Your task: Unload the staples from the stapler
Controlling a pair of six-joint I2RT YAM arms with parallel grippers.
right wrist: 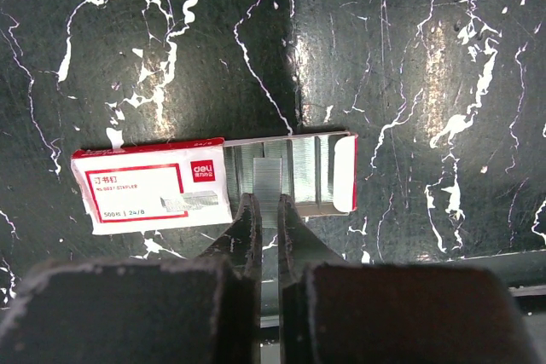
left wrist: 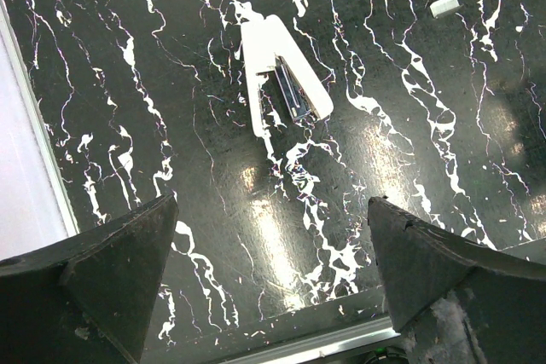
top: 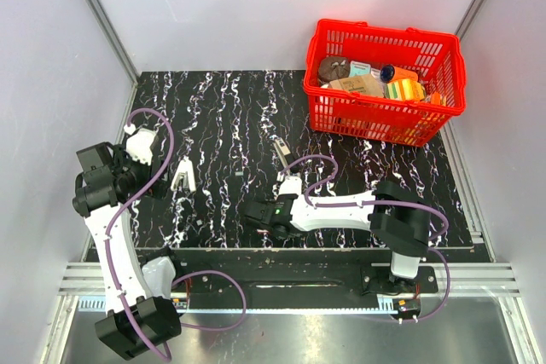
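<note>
The white stapler (left wrist: 281,83) lies on the black marbled mat, its two arms spread in a narrow V (top: 182,176). My left gripper (left wrist: 273,279) hovers near it, open wide and holding nothing. My right gripper (right wrist: 266,210) is shut on a short grey strip of staples (right wrist: 266,178). It holds the strip over the slid-open tray of a red-and-white staple box (right wrist: 158,193). More grey strips lie in the tray (right wrist: 328,178). In the top view the right gripper (top: 253,210) covers the box near the mat's front edge.
A red basket (top: 452,83) full of small items stands at the mat's back right corner. A tiny white bit (left wrist: 444,6) lies on the mat right of the stapler. A metal rail (top: 281,279) runs along the front edge.
</note>
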